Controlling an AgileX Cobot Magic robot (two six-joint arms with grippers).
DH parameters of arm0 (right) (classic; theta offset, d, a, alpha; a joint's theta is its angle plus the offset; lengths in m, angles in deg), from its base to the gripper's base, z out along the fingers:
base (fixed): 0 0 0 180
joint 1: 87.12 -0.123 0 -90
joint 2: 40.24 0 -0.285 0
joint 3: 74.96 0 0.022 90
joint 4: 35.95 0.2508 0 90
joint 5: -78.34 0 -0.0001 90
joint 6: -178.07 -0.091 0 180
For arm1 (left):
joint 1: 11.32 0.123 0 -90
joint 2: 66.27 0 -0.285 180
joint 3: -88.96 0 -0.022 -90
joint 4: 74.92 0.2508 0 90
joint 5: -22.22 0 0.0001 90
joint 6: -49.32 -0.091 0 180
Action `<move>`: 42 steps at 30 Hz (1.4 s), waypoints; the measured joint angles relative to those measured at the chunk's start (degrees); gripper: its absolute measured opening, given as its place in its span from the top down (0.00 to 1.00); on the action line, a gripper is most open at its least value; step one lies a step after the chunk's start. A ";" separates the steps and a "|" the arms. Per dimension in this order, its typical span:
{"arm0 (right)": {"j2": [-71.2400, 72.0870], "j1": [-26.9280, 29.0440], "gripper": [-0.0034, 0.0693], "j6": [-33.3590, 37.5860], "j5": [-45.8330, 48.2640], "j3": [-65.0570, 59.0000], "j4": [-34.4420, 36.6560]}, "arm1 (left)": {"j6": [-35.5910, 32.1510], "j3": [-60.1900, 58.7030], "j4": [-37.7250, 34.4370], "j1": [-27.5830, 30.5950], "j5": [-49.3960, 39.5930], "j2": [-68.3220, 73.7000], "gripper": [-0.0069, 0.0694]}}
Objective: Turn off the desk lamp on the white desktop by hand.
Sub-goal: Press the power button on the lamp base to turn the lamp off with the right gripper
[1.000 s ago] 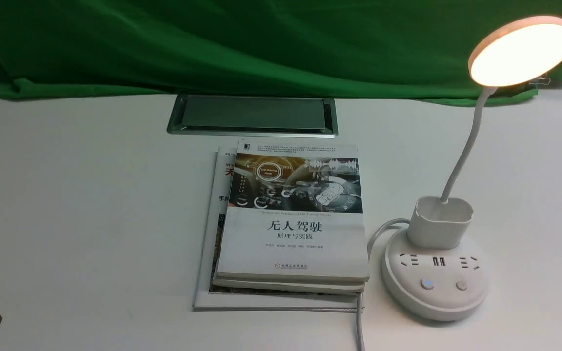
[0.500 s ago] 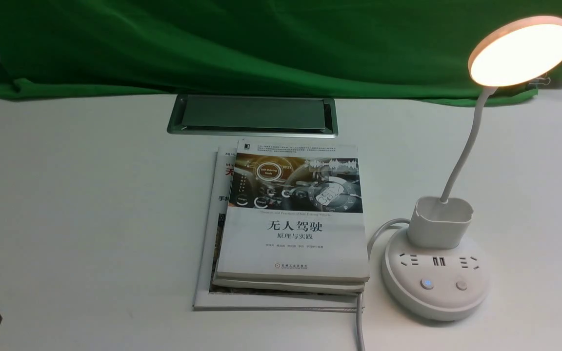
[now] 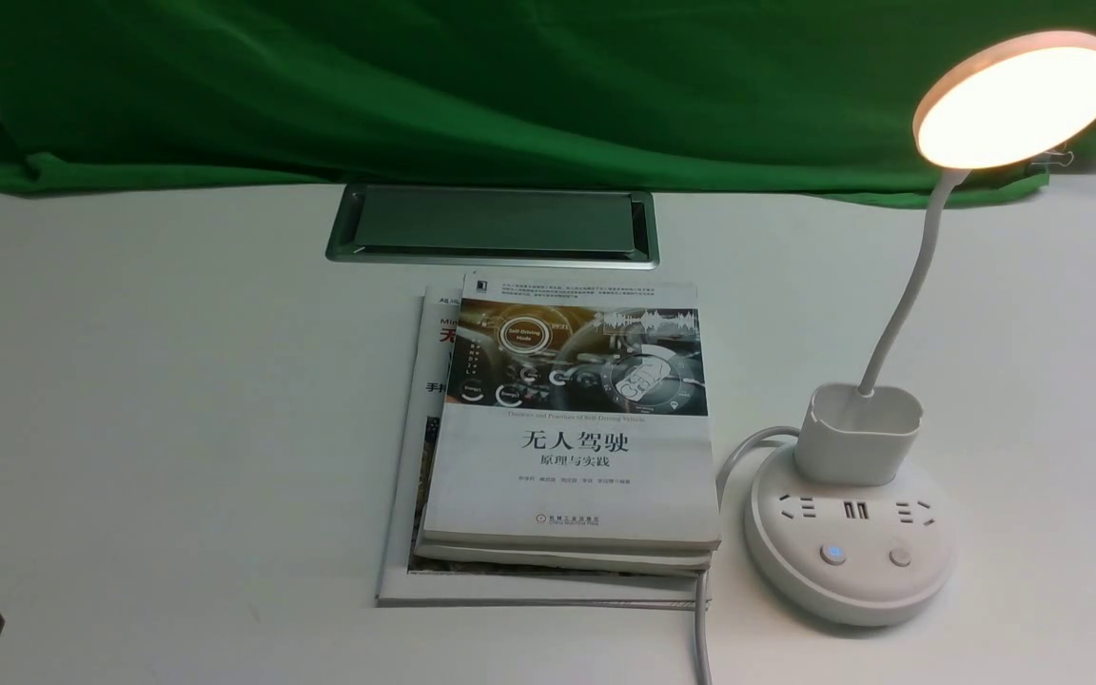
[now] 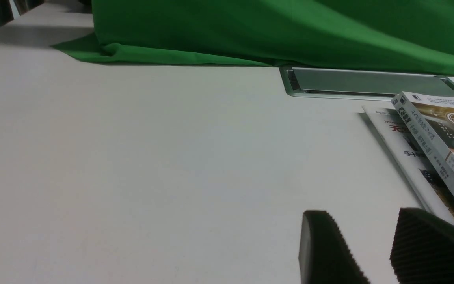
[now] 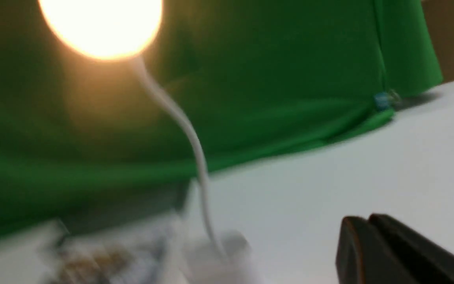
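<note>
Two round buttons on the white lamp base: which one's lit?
The left button on the white desk lamp's round base, nearer the stacked books: it glows blue; the right button is unlit.

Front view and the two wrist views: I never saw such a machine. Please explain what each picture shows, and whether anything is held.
This is a robot with two arms, each ending in an end effector, a two-fingered clamp. The front view looks forward from between the arms over the white desktop. On it lie a stack of books and, to their right, the desk lamp, lit. Behind are a grey cable hatch and a green cloth. The other two pictures come from cameras on the wrists. The left end effector is open and empty, near the books. The right end effector looks shut, holding nothing, facing the lamp; that picture is blurred.
</note>
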 joint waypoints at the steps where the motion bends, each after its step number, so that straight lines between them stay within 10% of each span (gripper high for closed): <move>1: 0.00 0.00 0.91 0.00 -0.39 0.00 0.08 | 0.00 0.00 0.00 0.00 0.00 0.00 0.59; 15: 0.00 -0.09 0.91 -3.42 -6.24 0.00 0.50 | -0.05 0.00 0.00 0.00 0.00 0.00 0.59; 30: -40.69 -10.24 0.90 12.76 59.23 41.35 -6.13 | -0.05 0.00 0.00 0.00 0.00 0.00 0.59; 42: -68.49 -15.29 0.91 17.07 48.85 43.55 -0.45 | -0.05 0.00 0.00 0.00 0.00 0.00 0.59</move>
